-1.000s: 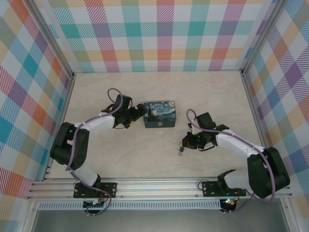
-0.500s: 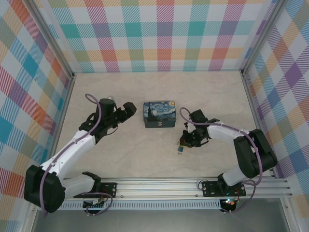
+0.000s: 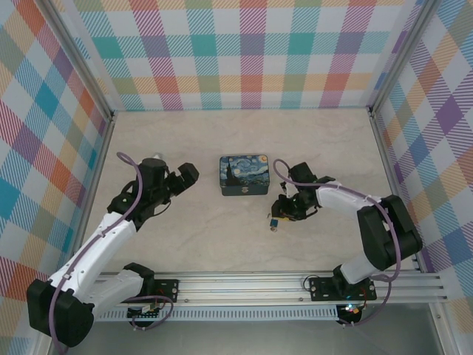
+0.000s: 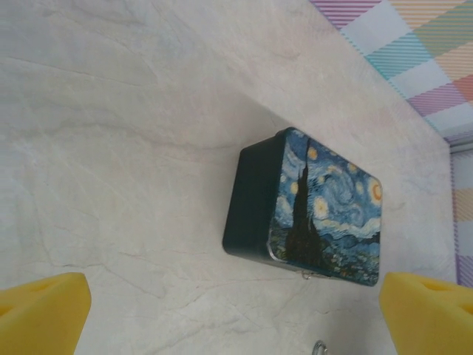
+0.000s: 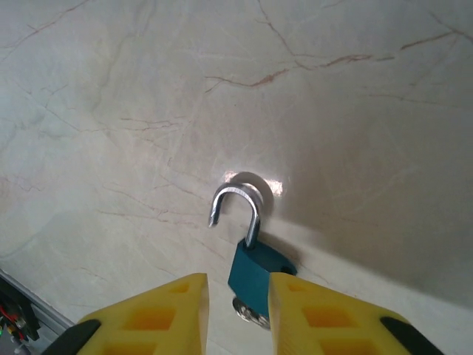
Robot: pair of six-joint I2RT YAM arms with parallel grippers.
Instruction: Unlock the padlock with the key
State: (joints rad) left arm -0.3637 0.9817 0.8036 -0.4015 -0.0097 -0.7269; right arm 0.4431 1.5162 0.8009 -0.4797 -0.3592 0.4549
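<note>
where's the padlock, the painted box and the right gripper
padlock [image 5: 255,268], right wrist view, on its teal body
painted box [image 4: 329,211], left wrist view, on its printed lid
right gripper [image 5: 236,290], right wrist view, midway between its yellow fingertips

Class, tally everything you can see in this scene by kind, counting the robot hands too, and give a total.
Painted box: 1
Padlock: 1
Key: 1, seemingly the silvery piece at the padlock's base
Robot hands: 2, the left hand and the right hand
Total: 5
</note>
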